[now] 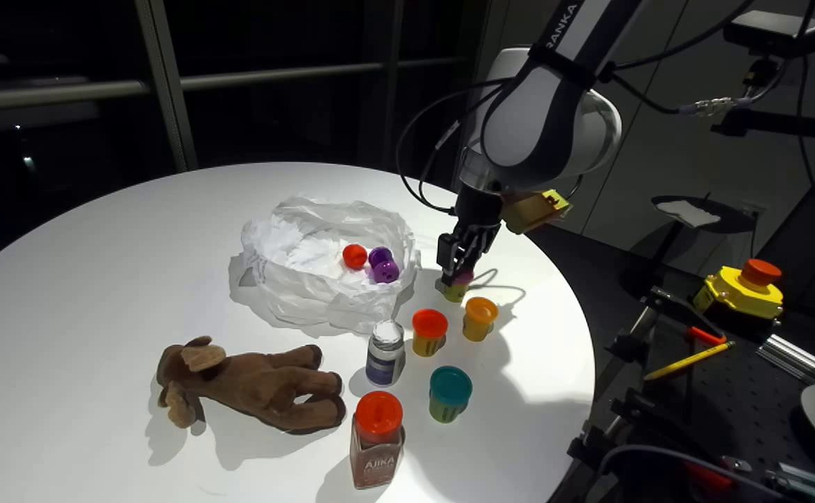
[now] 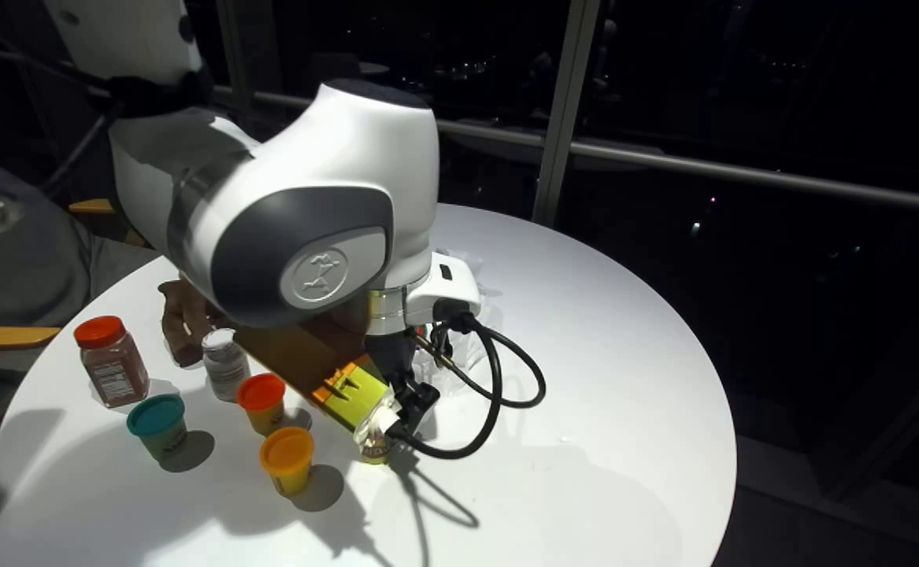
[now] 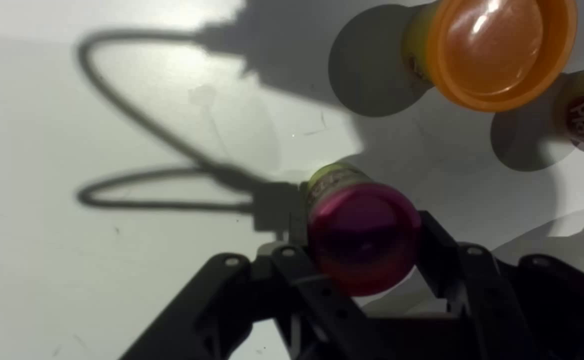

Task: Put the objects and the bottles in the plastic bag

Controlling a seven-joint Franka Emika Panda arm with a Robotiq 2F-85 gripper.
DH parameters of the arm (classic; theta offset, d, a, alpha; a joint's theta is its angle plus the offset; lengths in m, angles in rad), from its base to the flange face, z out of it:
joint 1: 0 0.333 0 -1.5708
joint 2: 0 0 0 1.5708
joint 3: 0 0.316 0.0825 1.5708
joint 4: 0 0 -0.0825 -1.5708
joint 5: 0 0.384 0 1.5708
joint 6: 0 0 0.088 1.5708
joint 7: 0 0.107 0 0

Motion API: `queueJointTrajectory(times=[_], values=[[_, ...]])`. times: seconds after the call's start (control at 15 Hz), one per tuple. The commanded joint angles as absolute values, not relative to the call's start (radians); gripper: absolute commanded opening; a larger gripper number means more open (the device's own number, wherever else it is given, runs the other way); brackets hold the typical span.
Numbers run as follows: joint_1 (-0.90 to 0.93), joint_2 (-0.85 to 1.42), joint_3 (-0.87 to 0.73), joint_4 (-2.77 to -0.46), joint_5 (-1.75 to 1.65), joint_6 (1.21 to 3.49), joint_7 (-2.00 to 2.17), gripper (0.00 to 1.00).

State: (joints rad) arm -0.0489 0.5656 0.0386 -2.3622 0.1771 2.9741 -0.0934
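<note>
– State of gripper (image 3: 362, 230)?
– Stands part-closed, clasping pink tub (image 3: 364, 240) from both sides, near bag (image 1: 330, 304) but outside it.
– Contents of bag?
– Contains red piece (image 1: 355, 256) and purple pieces (image 1: 385, 271).
– Remainder?
– See toy (image 1: 257, 384) lying on desk (image 1: 135, 279); note white bottle (image 1: 385, 358), red-capped bottle (image 1: 376, 450), orange tub (image 1: 479, 320), red tub (image 1: 429, 332), teal tub (image 1: 450, 395), all upright.

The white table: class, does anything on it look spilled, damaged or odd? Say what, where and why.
No spill shows. One small oddity: in the wrist view, faint marks dot the table, breaking its plain white surface. Otherwise nothing stands out: the white bottle and red-capped jar stand upright; the plush toy lies down.
</note>
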Motion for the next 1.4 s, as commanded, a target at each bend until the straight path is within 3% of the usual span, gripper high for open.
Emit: queueJointTrajectory(times=[0.0, 0.53, 1.33], values=[[-0.044, 0.503, 0.022, -2.390, 0.150, 2.975, -0.032, 0.28], [0.057, 0.254, 0.031, -2.344, 0.104, 2.727, 0.062, 0.28], [0.139, 0.543, 0.075, -2.065, 0.083, 2.690, 0.102, 0.28]])
